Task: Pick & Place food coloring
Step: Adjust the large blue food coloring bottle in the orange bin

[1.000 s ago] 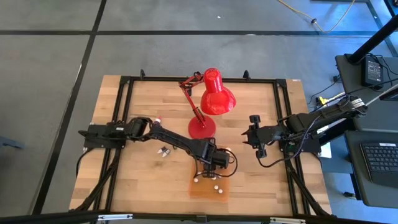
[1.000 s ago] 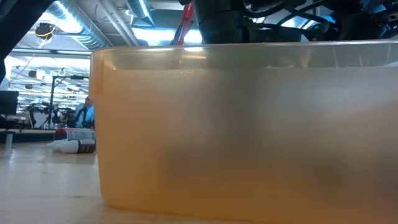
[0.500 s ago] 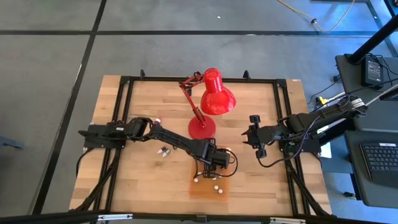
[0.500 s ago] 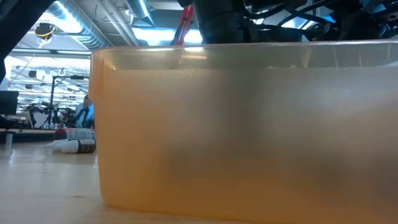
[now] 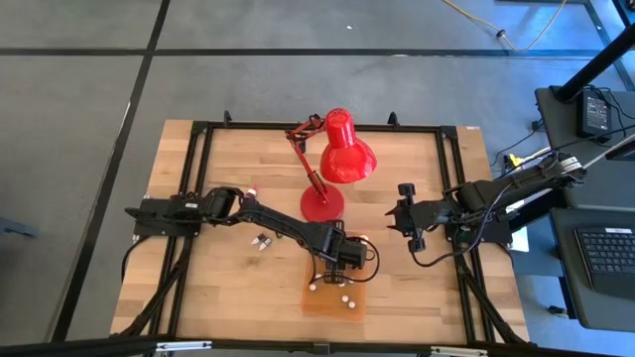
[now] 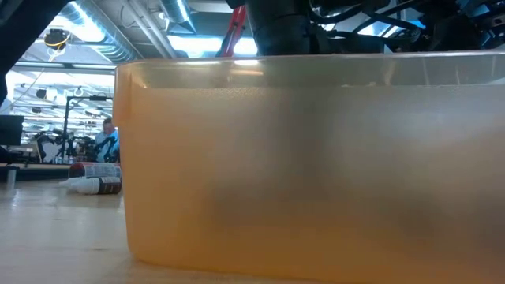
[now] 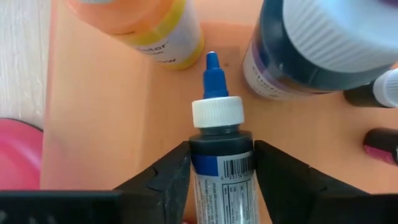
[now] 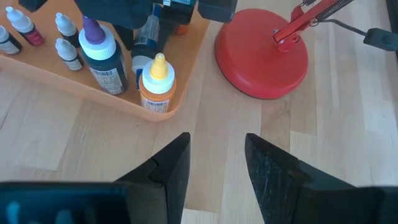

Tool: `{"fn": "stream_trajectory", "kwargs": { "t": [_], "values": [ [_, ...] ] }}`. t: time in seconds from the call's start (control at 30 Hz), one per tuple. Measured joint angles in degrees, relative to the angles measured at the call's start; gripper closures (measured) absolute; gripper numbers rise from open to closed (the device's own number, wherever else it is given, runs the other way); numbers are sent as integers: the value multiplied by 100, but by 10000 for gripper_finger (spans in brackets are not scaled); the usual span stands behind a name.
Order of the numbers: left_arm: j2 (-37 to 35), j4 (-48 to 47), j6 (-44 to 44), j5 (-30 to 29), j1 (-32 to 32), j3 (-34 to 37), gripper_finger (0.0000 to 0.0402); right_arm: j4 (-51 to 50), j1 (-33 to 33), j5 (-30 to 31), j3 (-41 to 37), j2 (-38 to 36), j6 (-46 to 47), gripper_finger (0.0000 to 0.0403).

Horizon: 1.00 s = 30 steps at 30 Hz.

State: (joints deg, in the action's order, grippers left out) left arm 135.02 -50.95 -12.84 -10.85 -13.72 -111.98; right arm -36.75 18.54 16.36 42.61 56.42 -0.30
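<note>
My left gripper (image 5: pixel 342 260) reaches down into the translucent orange tray (image 5: pixel 316 303), shut on a food coloring bottle (image 7: pixel 222 163) that has a dark body, a white collar and a blue tip. Beside it in the tray stand a purple-capped dark bottle (image 8: pixel 102 56), an orange bottle with a yellow cap (image 8: pixel 155 84) and several tiny white-capped bottles (image 8: pixel 65 46). Two more bottles (image 5: pixel 262 241) lie on their sides on the table left of the tray. My right gripper (image 8: pixel 217 165) hangs open over bare wood at the table's right, with nothing between its fingers. My left gripper pinches the bottle's dark body (image 7: pixel 221 152) just below the white collar, one finger (image 7: pixel 174 174) on each side. The fingers come steeply from above and lie across the bottle. The blue tip (image 7: pixel 212 71) points away from the wrist over the tray floor; whether the bottle's bottom rests on the tray is hidden.
The red desk lamp (image 5: pixel 337 149) stands behind the tray, its round base (image 8: pixel 261 50) close to the tray's far corner. Two small bottles lie by the left arm. In the low view the tray's wall (image 6: pixel 316 158) fills the picture.
</note>
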Motion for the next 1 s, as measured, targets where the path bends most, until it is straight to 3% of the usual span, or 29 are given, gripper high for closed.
{"fn": "stream_trajectory", "kwargs": {
  "t": [0.23,1.0],
  "values": [
    [0,-9,7,-11,0,4,271,2,-2,0,0,0,1,247],
    [-165,-196,12,-262,-2,-184,275,2,0,0,0,0,-19,247]
  ]
}}
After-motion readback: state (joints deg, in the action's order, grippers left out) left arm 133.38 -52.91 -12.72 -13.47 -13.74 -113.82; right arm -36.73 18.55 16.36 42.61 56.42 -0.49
